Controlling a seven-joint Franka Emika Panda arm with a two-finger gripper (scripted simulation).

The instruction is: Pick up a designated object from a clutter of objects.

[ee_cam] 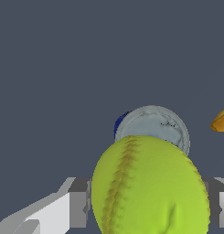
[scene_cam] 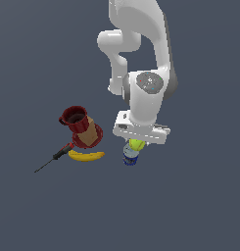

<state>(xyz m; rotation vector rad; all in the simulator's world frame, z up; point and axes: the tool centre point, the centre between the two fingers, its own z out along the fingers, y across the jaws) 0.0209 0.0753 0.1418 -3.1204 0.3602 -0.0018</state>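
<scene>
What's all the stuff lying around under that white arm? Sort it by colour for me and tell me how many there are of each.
Red or dark red: 3 – mug, bowl, red-and-black screwdriver
Yellow or yellow-green: 2 – banana, tennis ball
Brown: 1 – box
Blue: 1 – can
Total: 7

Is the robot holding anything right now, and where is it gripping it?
Yes: the tennis ball sits between the gripper's fingers, which appear to press on its opposite sides, around its middle. The blue can lies just beyond it, not held.
</scene>
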